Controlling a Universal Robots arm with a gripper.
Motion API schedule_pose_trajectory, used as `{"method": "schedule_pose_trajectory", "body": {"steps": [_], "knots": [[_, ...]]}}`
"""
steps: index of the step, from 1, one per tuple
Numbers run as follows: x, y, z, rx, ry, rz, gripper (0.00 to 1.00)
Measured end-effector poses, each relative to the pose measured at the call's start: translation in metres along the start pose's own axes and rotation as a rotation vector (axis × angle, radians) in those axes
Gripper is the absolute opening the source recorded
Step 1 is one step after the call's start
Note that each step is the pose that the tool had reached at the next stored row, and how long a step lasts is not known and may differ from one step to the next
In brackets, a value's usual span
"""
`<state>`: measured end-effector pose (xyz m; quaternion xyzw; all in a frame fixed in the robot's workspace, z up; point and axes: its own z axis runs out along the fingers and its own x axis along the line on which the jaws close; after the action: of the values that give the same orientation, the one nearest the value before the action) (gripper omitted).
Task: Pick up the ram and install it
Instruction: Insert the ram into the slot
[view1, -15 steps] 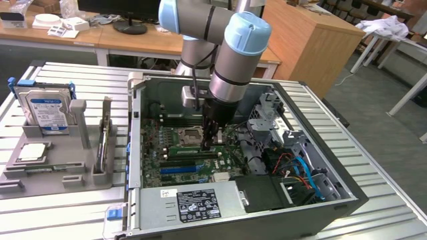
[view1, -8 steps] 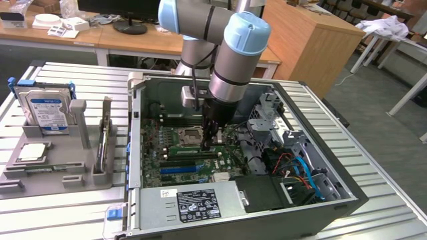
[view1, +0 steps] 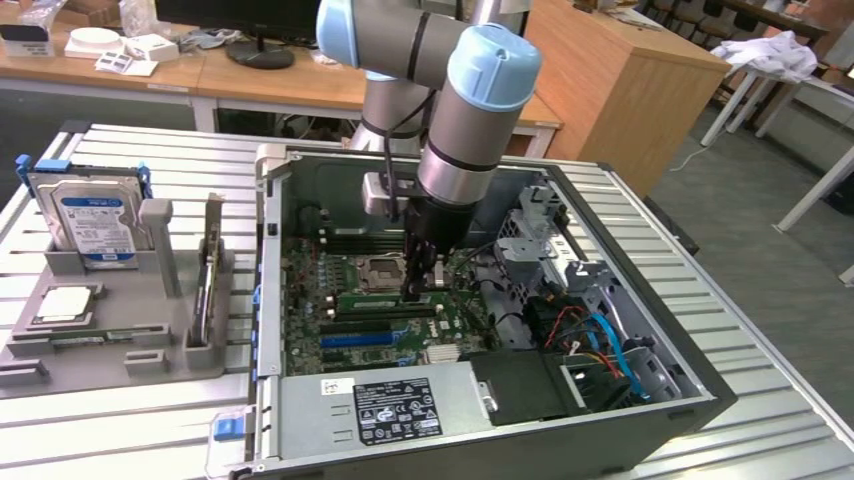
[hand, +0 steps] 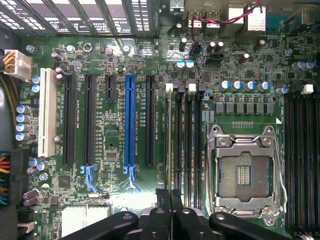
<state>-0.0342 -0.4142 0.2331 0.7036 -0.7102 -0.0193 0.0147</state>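
Gripper (hand: 171, 196) clamped on ram (view1: 387, 299) beside CPU socket (hand: 245, 172) (pins bare in wrist view), hard drive (view1: 91, 215) at exterior view's left.

green motherboard (hand: 115, 55), blue slot (hand: 130, 120), black end effector (hand: 170, 193)

No text fully readable.
- Hard drive (view1: 91, 215): white-and-blue label, print too small to read.
- Power supply (view1: 310, 425): small white sticker (view1: 336, 386) and black label (view1: 400, 411) with rows of white marks, all illegible.
- Motherboard (hand: 115, 70): white silkscreen lines beside expansion slots (hand: 150, 120), characters blurred; tiny component codes unreadable.
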Motion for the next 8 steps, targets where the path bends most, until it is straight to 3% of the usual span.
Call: {"method": "schedule_pose_trajectory", "body": {"steps": [8], "knots": [[-0.0006, 0.0000, 0.0003, 0.0000, 0.0001, 0.000, 0.12]]}}
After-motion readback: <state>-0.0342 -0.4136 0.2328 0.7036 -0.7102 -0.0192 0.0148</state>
